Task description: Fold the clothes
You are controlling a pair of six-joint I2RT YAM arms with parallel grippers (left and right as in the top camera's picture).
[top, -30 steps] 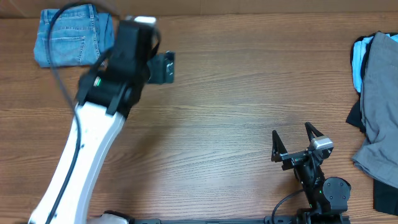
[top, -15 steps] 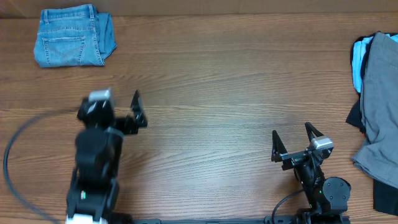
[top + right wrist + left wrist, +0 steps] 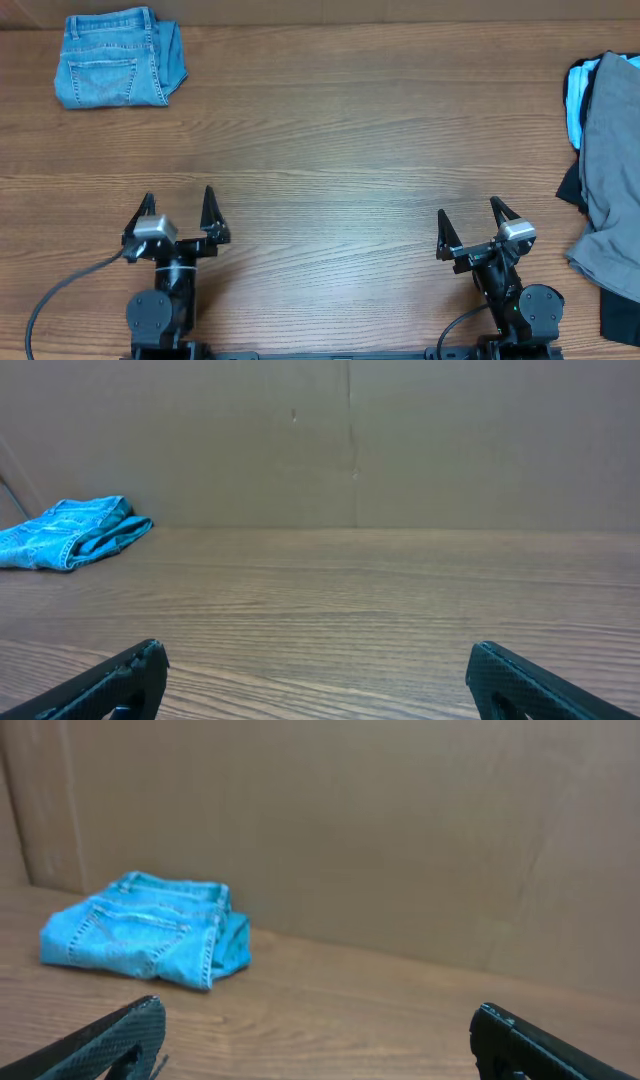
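A folded pair of light-blue denim jeans lies at the far left corner of the wooden table; it also shows in the left wrist view and the right wrist view. A pile of grey, pale-blue and dark garments lies at the right edge. My left gripper is open and empty near the front left, and its fingertips frame bare wood. My right gripper is open and empty near the front right.
A brown cardboard wall stands along the far edge of the table. The left arm's black cable loops at the front left.
My left arm has pulled back from the folded jeans at the far left to its place at the front left, gripper open. The right arm has not moved.
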